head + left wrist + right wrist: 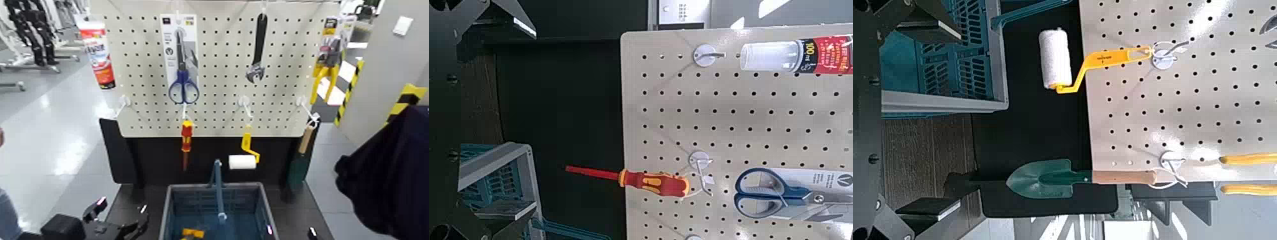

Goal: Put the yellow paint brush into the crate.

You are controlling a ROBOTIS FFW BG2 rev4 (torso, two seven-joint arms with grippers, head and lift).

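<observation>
The blue-grey crate (250, 205) with its upright blue handle (218, 188) stands under the pegboard, at the bottom middle of the head view. An orange-yellow piece of the yellow paint brush (192, 233) lies on the crate's floor, cut off by the picture's lower edge. My left gripper (120, 228) sits low, left of the crate, open and empty. In the left wrist view the left gripper (504, 120) has a crate corner (497, 180) beside it. My right gripper (913, 110) is open and empty near the crate (943, 60).
The pegboard (217, 108) holds scissors (184, 80), a wrench (258, 54), yellow pliers (324, 70), a glue tube (99, 56), a red-yellow screwdriver (186, 137), a yellow-handled roller (245, 156) and a wooden-handled green tool (1053, 178). A dark mass (389, 182) fills the right side.
</observation>
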